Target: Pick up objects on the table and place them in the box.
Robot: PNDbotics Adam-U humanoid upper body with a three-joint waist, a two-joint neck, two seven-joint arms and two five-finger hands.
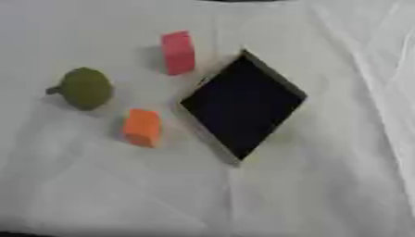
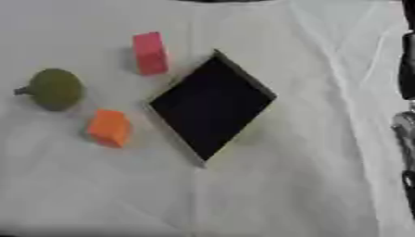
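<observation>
Nearest us lay bare white cloth [image 1: 308, 194]; no left hand showed in either view; at the right edge of the right eye view a dark and silver shape, which we took for the right hand [image 2: 408, 125], ran along the border, and whether it was open or closed we could not tell.

Well to that hand's left sat the orange block [image 1: 142, 127], on the cloth; between block and hand lay the black box [image 1: 243, 104], turned corner-on, with nothing in it that we could see; farther off and farthest from the hand was a round olive thing [image 1: 84, 88] with a short stem; beyond the box's far-left side stood the pink block [image 1: 178, 52], upright.

We judged the task not yet begun, all three things being outside the box; the next move called for a reach in from the left by the left hand to one of them, probably the orange block, then a grasp and a lift over the rim.
</observation>
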